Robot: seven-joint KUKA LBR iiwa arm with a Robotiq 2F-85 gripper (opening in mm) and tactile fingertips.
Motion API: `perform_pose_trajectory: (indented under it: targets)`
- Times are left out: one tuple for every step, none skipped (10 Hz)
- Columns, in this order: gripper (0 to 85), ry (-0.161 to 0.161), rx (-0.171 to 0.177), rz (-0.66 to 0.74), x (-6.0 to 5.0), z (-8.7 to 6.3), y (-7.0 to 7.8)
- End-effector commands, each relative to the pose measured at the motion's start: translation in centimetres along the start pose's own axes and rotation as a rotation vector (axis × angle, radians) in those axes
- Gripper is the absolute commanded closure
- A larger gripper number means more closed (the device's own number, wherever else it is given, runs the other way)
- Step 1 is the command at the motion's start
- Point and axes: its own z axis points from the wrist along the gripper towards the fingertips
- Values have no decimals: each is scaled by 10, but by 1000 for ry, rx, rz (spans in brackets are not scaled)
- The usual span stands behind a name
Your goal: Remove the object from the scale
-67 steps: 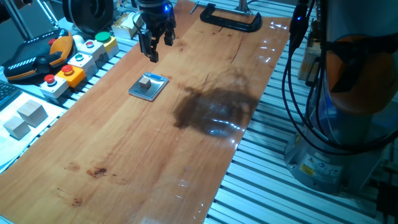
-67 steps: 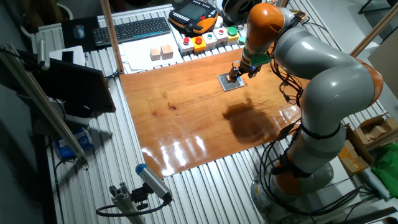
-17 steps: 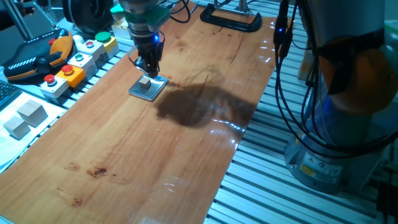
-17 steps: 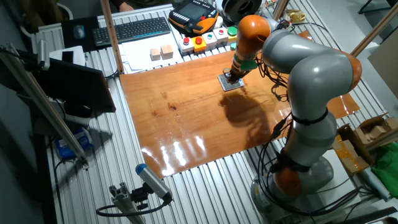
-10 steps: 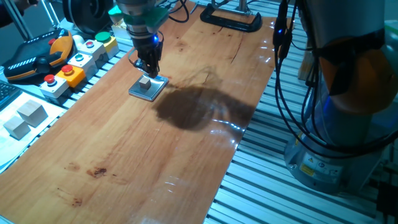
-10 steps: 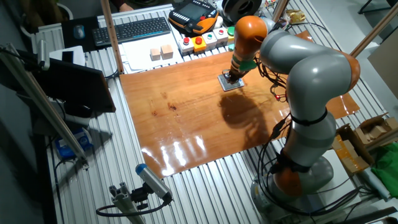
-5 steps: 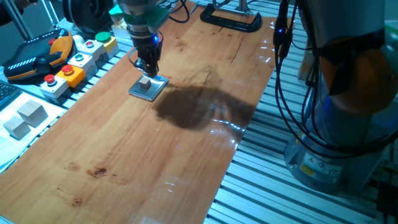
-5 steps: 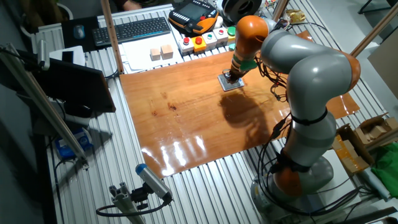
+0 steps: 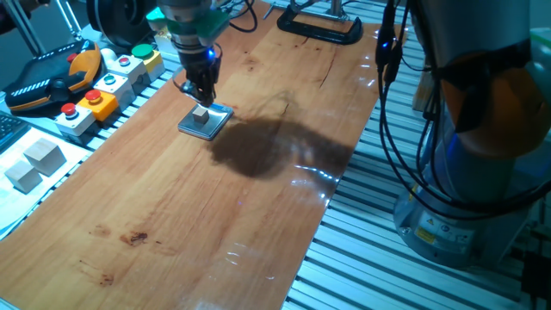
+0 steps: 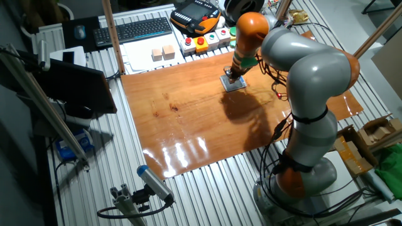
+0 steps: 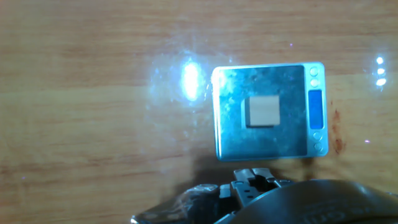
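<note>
Jaws (image 9: 201, 93) hang directly above the object (image 9: 200, 113), close over it but apparently not touching; whether they stand open or closed cannot be told from one fixed view. The object sits at the centre of the scale (image 9: 207, 121), which lies flat on the desk (image 9: 172, 207); button boxes (image 9: 103, 82) stand well to the side.

Other fixed view: the jaws (image 10: 235, 76) hide the object; only the scale (image 10: 233, 85) shows beneath them.

Hand view: the object (image 11: 262, 112) lies ahead of the jaws, centred on the scale (image 11: 267, 112) beside its blue display (image 11: 315, 107). No fingertip flanks it. Judged step: final approach before grasp. The next move calls for opening the jaws, lowering squarely, closing on opposite faces, then lifting clear.
</note>
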Motion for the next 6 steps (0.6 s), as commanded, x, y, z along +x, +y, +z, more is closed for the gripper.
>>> perform_pose_trajectory:
  targets:
    - [843, -12, 16, -1, -1, 0, 0]
    - [843, -21, 10, 13, -2, 2, 1]
    - [843, -24, -4, 12, -5, 4, 0]
    - [827, -26, 4, 2, -8, 7, 1]
    - [693, -26, 13, 3, -10, 9, 1]
    - [537, -26, 11, 8, -11, 11, 1]
